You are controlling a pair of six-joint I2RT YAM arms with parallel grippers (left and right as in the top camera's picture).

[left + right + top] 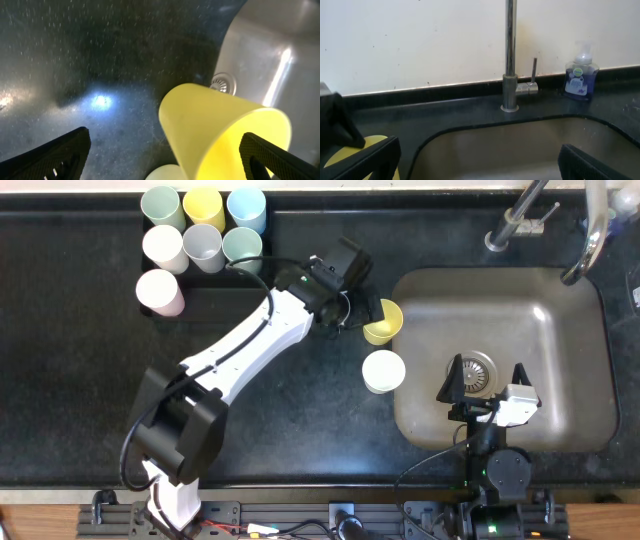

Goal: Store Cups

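Note:
A yellow cup [383, 321] stands upright on the black counter by the sink's left rim, its mouth facing up. My left gripper [352, 308] is at it, open. In the left wrist view the yellow cup [220, 130] sits between the wide-spread fingers [65, 152], closer to the far one. A white cup [383, 370] stands upright just in front of it, and its rim [167, 173] peeks in from below. My right gripper [480, 377] hangs open over the sink basin, holding nothing. The yellow cup [376, 142] also shows low in the right wrist view.
A black rack [195, 280] at the back left holds several pastel cups, with a pale pink cup [160, 292] at its front corner. The steel sink [560, 330] has a drain [478, 366], a tap [509, 55] behind it, and a soap bottle [580, 80].

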